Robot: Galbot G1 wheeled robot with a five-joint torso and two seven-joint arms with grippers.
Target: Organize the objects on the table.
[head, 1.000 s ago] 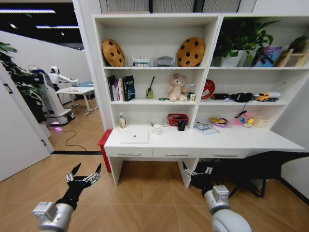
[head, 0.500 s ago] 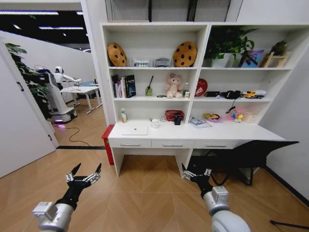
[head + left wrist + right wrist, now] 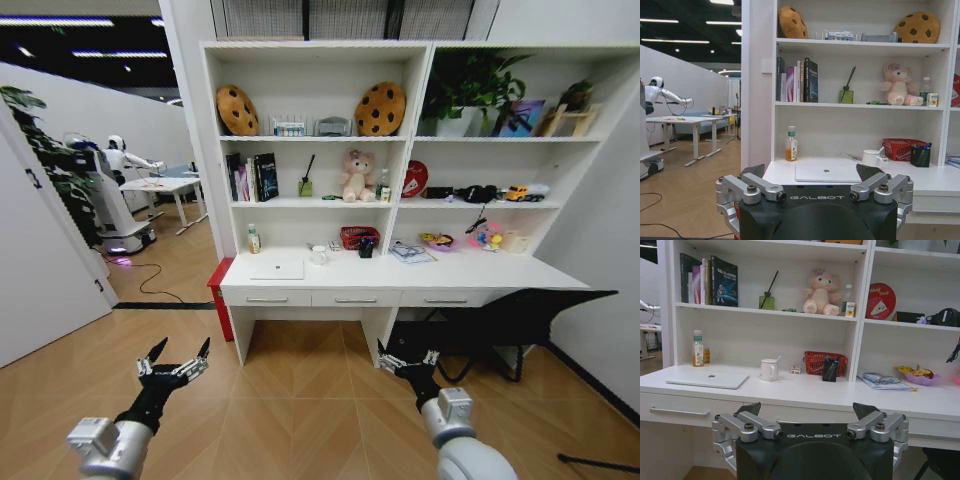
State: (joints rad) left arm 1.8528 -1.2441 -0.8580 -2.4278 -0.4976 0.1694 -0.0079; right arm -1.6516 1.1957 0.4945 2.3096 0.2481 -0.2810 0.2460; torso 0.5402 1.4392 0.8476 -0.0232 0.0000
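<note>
The long white table stands some way ahead of me under tall white shelving. On it lie a shut silver laptop, a white cup, a green-labelled bottle and papers. The wrist views face the same desk: laptop, bottle, cup, laptop. My left gripper and right gripper hover low over the wooden floor, well short of the desk. Both are open with nothing between their fingers, as seen on the left gripper and right gripper.
A red basket, a black pen holder and a pink bowl sit at the desk's back. A red box stands at its left end, a dark frame under its right. Open floor lies between me and the desk.
The whole picture has shifted and the desk looks smaller and farther, so the camera has moved back. Both grippers keep the same open pose.
</note>
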